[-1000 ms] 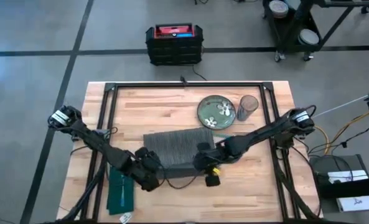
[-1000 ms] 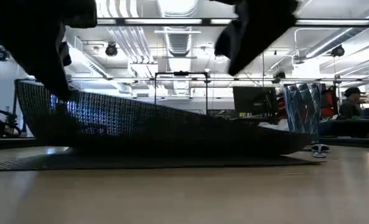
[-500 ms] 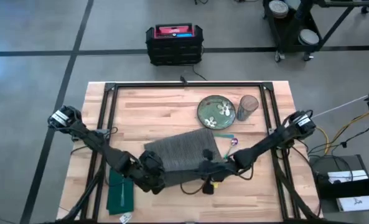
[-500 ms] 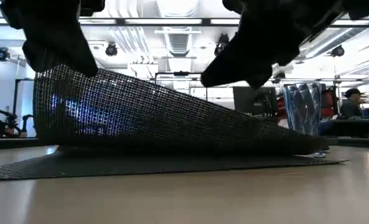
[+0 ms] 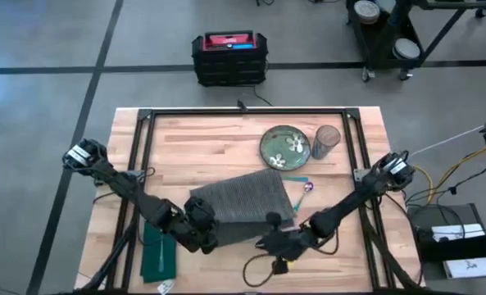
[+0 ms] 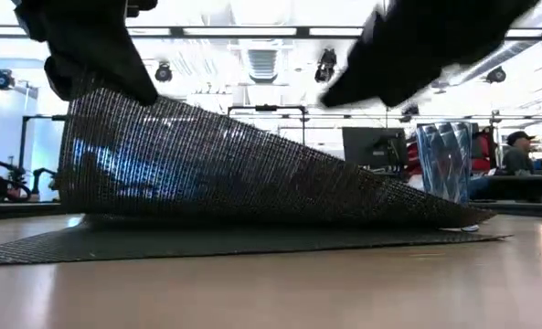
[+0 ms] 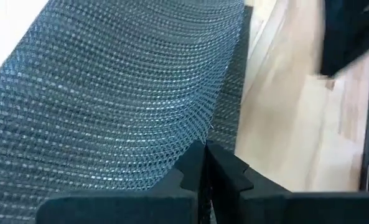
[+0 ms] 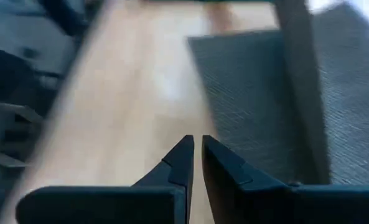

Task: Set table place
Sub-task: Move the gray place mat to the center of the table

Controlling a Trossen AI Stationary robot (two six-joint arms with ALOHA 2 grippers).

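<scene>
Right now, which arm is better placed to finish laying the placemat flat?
Left, probably. Its hand is shut on the placemat edge and holds that side lifted off the table. The right hand grips nothing, over bare wood beside the mat.

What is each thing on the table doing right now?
placemat: folded over, one edge lifted off the table.
left gripper: shut on the placemat's raised edge.
right gripper: fingers shut, holding nothing, off the mat.
plate: flat, empty.
glass: upright beside the plate.
green napkin: flat at the table's near left edge.
</scene>
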